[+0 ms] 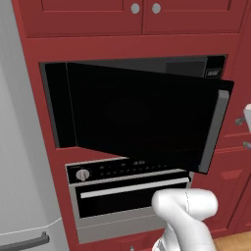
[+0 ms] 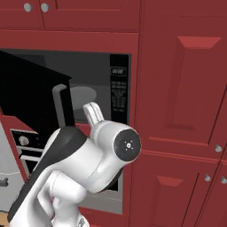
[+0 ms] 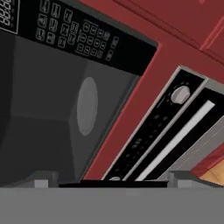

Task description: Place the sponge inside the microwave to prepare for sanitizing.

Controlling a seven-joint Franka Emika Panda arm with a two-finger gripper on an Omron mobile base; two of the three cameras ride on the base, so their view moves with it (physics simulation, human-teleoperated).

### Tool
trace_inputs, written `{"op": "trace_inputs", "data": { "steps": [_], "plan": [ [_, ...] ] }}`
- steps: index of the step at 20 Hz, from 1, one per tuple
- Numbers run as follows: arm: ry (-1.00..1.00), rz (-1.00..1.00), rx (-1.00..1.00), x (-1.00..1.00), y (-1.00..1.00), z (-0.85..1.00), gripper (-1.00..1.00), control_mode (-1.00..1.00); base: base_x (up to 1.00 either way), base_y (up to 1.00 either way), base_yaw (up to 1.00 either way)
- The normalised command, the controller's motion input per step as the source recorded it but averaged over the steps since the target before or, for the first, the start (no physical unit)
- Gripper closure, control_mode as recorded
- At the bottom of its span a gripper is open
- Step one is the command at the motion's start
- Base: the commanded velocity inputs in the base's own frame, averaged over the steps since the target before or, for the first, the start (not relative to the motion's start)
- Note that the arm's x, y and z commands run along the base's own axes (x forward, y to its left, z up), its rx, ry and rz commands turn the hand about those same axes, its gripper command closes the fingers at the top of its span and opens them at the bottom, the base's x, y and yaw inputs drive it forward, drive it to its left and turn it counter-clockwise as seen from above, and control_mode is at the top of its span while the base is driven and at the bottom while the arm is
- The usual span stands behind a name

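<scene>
The microwave sits built into red cabinets, its dark door swung open, grey interior and round turntable exposed. Below is a knobbed oven. The robot's jaws stand apart, holding nothing.

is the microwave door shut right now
No, the microwave door stands swung wide open, and the right base view shows the grey interior with its round turntable plate.

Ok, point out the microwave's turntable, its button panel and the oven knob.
turntable (image 3: 87, 106): hand view, plate centre.
button panel (image 2: 119, 93): right base view, panel middle.
oven knob (image 1: 82, 174): left base view, knob face.
</scene>
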Motion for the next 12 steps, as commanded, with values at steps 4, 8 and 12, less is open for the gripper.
{"op": "trace_inputs", "data": {
  "steps": [4,8,12],
  "plan": [
    [0.05,0.00,0.21,0.44,0.12,-0.14,-1.00,-1.00,0.00,0.00,0.00],
    [0.05,0.00,0.24,0.49,0.06,-0.04,-1.00,-1.00,0.00,0.00,0.00],
    [0.02,0.00,0.22,0.55,0.13,-0.05,-1.00,-1.00,0.00,0.00,0.00]
  ]
}}
